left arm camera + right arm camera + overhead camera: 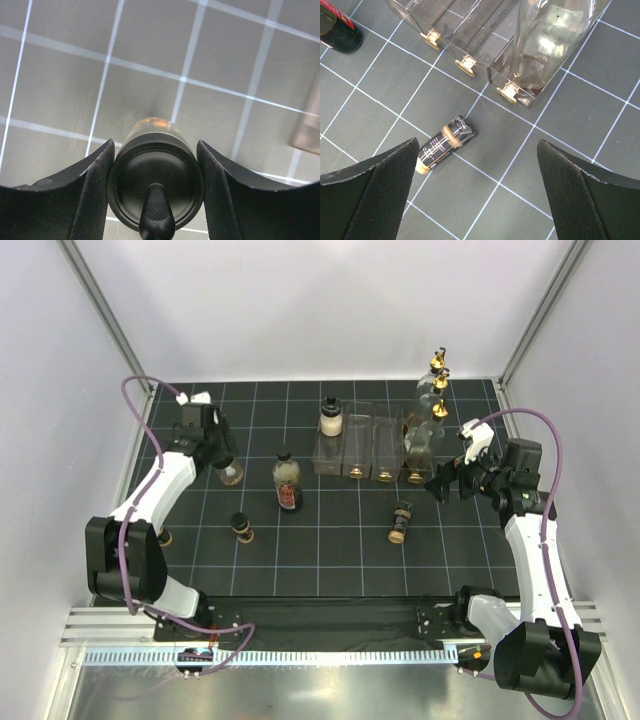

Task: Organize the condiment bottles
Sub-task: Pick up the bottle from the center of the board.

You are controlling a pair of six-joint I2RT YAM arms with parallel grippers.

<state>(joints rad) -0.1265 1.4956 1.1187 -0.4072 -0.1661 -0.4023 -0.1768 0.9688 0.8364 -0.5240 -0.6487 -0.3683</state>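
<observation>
Left wrist: black-capped bottle (156,175) between both fingers (95,192).

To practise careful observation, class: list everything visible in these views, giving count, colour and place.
mat: one, black with white grid, under everything.
compartment rack: one, clear with gold front tabs, back centre.
tall pourer bottles: three gold spouts visible, clear glass, rack's right end.
white-necked bottle: one, black top, rack's left end.
red-labelled bottle: one, dark, upright before the rack's left end.
small capped bottle: one, brown with black cap, upright, front left.
lying bottle: one, dark label, on its side before the rack's right end.
held bottle: one, clear, black cap, far left.
brown item: one, half hidden at the mat's left edge, unclear.
left gripper: one, black, shut on the held bottle.
right gripper: one, black, open above the lying bottle.
</observation>
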